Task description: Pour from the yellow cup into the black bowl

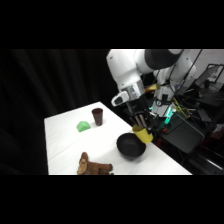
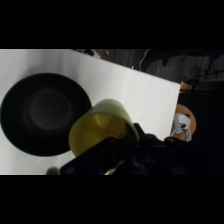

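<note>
The hand (image 1: 140, 123), lowered from the frame's upper right, grasps one yellow cup (image 1: 142, 134) tilted at the right rim of one black bowl (image 1: 130, 146) at lower centre of the desk (image 1: 62, 145).

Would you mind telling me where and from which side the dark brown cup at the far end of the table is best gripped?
Grip the dark brown cup across its upper side wall, coming down from above. It stands upright and has no handle, and its narrow body should fit between the fingers. The green dome-shaped thing sits apart on the side nearer the camera, so closing the fingers along the other axis seems safer.
</note>
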